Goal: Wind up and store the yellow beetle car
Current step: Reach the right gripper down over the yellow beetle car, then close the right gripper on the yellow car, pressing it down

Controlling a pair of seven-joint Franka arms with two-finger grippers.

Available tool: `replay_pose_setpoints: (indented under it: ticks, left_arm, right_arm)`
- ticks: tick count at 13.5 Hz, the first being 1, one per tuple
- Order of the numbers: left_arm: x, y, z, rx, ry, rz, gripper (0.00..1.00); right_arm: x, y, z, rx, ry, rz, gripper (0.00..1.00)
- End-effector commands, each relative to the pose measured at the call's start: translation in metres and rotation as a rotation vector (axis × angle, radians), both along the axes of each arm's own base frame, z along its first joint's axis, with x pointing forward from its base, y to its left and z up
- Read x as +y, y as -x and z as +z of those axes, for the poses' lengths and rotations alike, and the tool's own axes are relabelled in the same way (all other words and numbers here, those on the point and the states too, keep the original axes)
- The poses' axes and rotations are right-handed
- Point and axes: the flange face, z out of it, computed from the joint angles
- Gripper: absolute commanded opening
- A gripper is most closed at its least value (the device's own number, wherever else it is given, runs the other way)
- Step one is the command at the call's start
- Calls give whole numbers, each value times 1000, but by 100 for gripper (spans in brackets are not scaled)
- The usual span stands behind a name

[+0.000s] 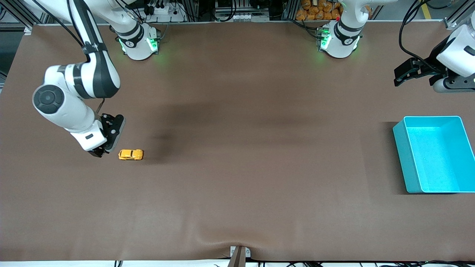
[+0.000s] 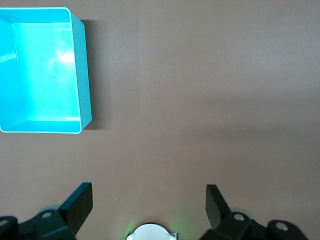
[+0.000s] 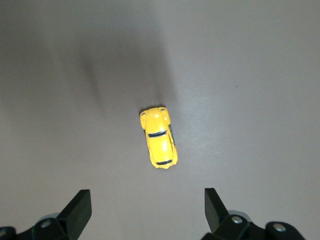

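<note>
Yellow beetle car (image 1: 130, 154) sits on its wheels on the brown desk (image 1: 237, 167), toward the right arm's end, roughly midway between the robot-side edge and the camera-side edge. Nothing touching it.

Right gripper (image 1: 101, 152) is still well above the desk, just beside the car on the side toward the desk's right-arm end. Fingers spread wide, holding nothing. In the right wrist view the car (image 3: 159, 137) lies a short way out past the open fingertips (image 3: 80, 207), centred between them, long axis roughly in line with the gripper's (image 3: 145, 210) reach.

Turquoise bin (image 1: 434, 154) is at the left arm's end of the desk, empty inside, well apart from the car.

Left arm waits. Left gripper (image 1: 402, 74) hangs near the left-arm end, over the desk closer to the robot-side edge than the bin, fingers wide, empty. Left wrist view shows the bin (image 2: 80, 75) ahead of its fingertips (image 2: 82, 202).
</note>
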Motion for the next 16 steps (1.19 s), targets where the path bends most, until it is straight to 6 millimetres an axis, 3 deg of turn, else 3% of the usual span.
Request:
replay_pose_setpoints:
  ticks: [1, 3, 5, 7, 9, 12, 14, 16]
  left_arm:
    - [1, 3, 6, -10, 16, -4, 100]
    - [1, 3, 6, -10, 16, -5, 100]
    - [0, 3, 6, -9, 17, -5, 100]
    - [1, 3, 6, -10, 16, -5, 100]
    - [1, 3, 6, -10, 16, -5, 100]
    - [1, 3, 6, -10, 16, -5, 100]
    - [-1, 3, 6, -9, 15, -8, 100]
    - [1, 3, 6, -10, 16, -5, 100]
  right_arm:
    - [3, -4, -43, 44, 30, 84, 97]
    - [-1, -12, -72, 7, 32, 155, 95]
    - [-28, -16, -83, 19, 34, 121, 90]
    - [-35, -17, -92, 10, 32, 120, 86]
    - [-28, -18, -93, 8, 27, 133, 80]
    - [-11, -20, -101, -15, 14, 150, 78]
    - [-9, -20, -118, -10, 17, 155, 77]
    - [-7, -19, -123, -9, 19, 159, 75]
